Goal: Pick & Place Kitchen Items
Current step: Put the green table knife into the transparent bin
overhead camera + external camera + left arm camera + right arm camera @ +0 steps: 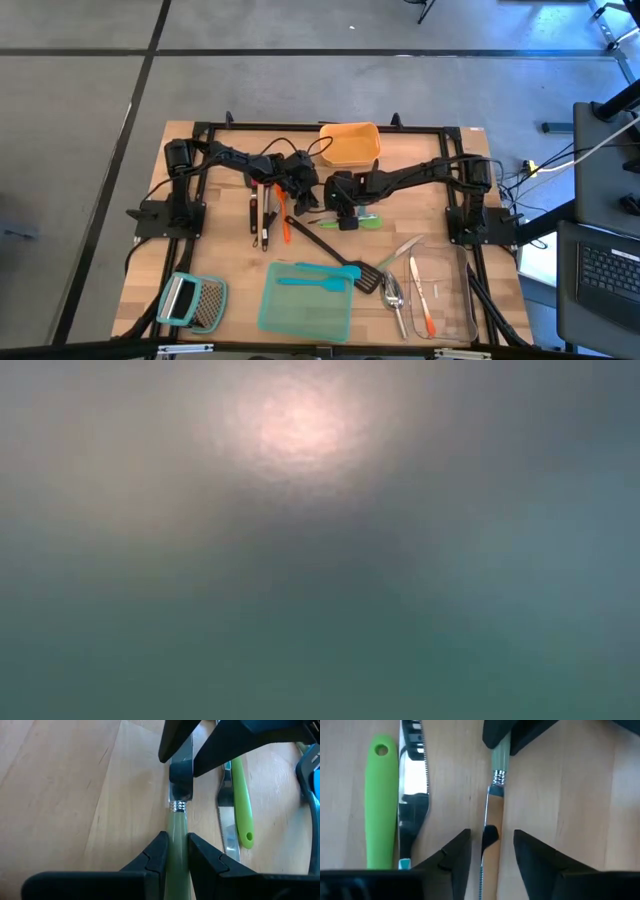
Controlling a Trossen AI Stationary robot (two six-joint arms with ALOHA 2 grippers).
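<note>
A table knife with an olive-green handle (176, 820) and a steel blade (492, 815) is between my two grippers near the table's middle. My left gripper (176, 837) (303, 192) is shut on its handle. My right gripper (492, 837) (345, 205) is open, with one finger on either side of the blade and a gap showing on both sides. Beside the knife, a green spatula (381, 800) and a serrated knife (414, 795) lie flat on the wood. The low view shows only blur. My left gripper pinches the knife's olive-green handle (177, 827) between its two fingers, just behind the metal collar where the blade begins. The fingers slant down from the table's left side and lie along the knife. The blade points away toward my right gripper.
An orange container (350, 143) stands at the far edge. Several utensils (265, 215) lie under the left arm. At the near side are a grater (195, 300), a teal tray (300, 315) with a teal spatula (315, 280), a black turner (330, 250), spoons (393, 292) and a clear container (462, 300).
</note>
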